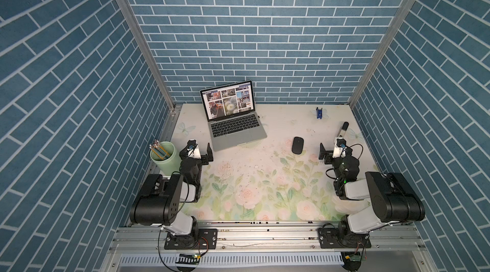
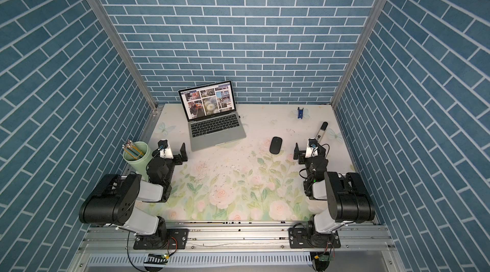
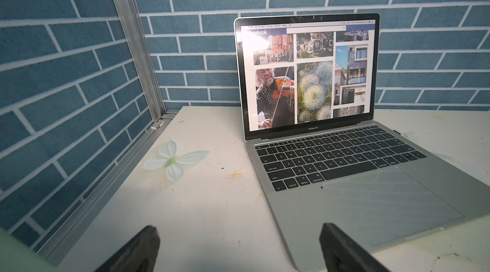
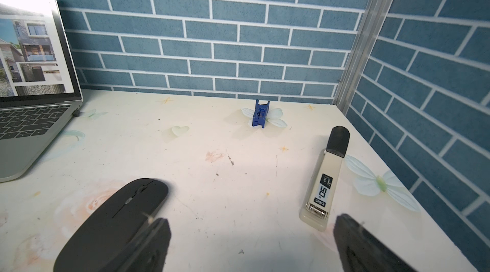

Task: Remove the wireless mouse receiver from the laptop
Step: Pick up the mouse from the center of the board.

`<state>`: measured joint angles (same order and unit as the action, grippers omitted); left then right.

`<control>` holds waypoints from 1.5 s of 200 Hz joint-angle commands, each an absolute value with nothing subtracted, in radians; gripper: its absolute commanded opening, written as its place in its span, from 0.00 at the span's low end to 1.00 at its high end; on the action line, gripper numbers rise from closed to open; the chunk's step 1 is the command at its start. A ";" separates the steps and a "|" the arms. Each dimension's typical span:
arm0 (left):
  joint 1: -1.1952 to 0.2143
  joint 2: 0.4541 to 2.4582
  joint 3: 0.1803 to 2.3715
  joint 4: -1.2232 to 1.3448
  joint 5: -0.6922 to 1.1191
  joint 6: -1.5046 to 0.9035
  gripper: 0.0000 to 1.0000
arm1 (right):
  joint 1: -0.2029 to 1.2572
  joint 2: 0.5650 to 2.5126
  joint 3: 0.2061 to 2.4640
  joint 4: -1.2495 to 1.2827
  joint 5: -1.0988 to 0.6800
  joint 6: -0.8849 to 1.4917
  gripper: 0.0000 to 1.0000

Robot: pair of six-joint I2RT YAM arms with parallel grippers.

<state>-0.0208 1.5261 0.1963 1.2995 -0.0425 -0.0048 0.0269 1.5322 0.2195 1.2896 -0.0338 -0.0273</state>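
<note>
A flat black mouse (image 1: 297, 145) lies on the flower-printed desk (image 1: 265, 178), well apart from a white stick (image 1: 342, 130) with a black cap near the right wall. A small blue clip (image 1: 319, 113) stands farther back. At the left edge, a pale green cup (image 1: 166, 162) holds pencils (image 1: 158, 148).

The open silver-grey laptop (image 1: 238, 138) has the tiny dark receiver (image 4: 77, 112) plugged into its right side.

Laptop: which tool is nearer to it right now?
Left. The left tool is open at the laptop's near left corner; the right tool, also open, is farther off, past the black mouse on the laptop's right.
</note>
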 commanded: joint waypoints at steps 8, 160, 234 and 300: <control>-0.018 1.452 0.339 1.038 -0.070 -0.018 1.00 | 0.026 1.419 0.374 0.903 -0.098 -0.058 0.92; -0.062 1.415 1.405 -0.564 0.024 -0.293 1.00 | 0.406 1.899 1.421 -0.633 0.187 0.483 0.86; -0.094 1.507 1.394 -0.783 -0.074 -0.307 0.99 | 0.446 1.963 1.385 -0.602 0.145 0.597 0.92; -0.122 1.577 1.355 -0.799 -0.147 -0.310 1.00 | 0.454 2.078 1.441 -0.618 0.181 0.643 0.91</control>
<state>-0.1062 1.5555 1.3605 -0.7628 -0.1043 -0.3050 0.4458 2.0274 1.4155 -0.5758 0.1547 0.6014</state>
